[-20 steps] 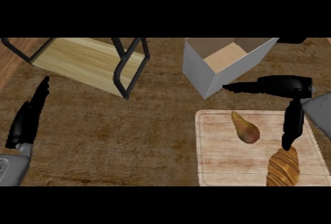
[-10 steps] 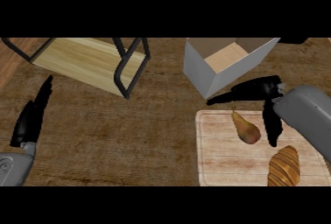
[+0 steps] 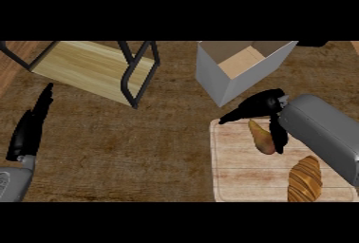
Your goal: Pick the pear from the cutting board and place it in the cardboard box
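One pear [image 3: 261, 138]: lies on the cutting board [image 3: 238, 176], near the cardboard box [image 3: 210, 76], apart from a bread loaf [image 3: 305, 180]. Right hand [image 3: 265, 103]: spreads open over the pear's upper end, fingers left, thumb [image 3: 279, 140] just beside it, not closed. Left hand [image 3: 28, 130]: rests open at the left edge.

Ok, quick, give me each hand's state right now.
Left hand: open, fingers straight, resting at the view's left, holding nothing.
Right hand: open, thumb and fingers spread over the pear, not closed on it.
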Motion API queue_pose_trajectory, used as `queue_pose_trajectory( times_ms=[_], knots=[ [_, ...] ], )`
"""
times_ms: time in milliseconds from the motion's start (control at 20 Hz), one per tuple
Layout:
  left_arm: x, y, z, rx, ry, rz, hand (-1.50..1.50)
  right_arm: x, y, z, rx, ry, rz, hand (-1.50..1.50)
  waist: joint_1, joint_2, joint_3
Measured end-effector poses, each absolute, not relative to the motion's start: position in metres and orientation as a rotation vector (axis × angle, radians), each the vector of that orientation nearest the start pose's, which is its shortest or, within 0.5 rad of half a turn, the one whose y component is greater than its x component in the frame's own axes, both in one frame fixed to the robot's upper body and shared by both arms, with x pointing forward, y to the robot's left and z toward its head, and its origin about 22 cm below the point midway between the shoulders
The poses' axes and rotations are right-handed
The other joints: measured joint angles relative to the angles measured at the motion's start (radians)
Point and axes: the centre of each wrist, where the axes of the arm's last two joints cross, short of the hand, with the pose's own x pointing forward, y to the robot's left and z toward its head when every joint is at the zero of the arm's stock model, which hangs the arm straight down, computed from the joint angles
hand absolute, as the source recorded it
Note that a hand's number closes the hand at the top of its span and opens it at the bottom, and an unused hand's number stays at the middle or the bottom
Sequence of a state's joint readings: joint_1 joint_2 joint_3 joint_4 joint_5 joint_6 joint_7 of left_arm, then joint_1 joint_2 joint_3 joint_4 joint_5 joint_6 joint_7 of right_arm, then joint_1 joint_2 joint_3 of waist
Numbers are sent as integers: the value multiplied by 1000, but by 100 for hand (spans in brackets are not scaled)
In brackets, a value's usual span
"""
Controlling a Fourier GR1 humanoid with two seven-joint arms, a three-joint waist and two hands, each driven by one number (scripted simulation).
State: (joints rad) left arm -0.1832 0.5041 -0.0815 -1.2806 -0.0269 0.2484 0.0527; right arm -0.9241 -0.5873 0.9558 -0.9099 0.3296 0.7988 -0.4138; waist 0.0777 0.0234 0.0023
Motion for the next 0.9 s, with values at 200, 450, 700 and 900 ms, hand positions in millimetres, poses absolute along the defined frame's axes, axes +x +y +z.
queue_pose_trajectory(
  times_ms=[200, 450, 700, 900],
  knots=[
    [279, 343, 17, 610, -1406, -246, 0, 395, -205, 70, 199, -804, 2087, -150, -12, -3, -1],
    [279, 343, 17, 612, -1398, -244, 0, 400, -206, 60, 213, -824, 2118, -150, -22, -7, -3],
    [274, 350, 15, 622, -1395, -245, 0, 402, -202, 60, 250, -847, 2133, -150, -29, -10, -3],
    [275, 350, 17, 630, -1395, -239, 0, 403, -199, 64, 285, -894, 2133, -150, -36, -12, -3]
  ],
)
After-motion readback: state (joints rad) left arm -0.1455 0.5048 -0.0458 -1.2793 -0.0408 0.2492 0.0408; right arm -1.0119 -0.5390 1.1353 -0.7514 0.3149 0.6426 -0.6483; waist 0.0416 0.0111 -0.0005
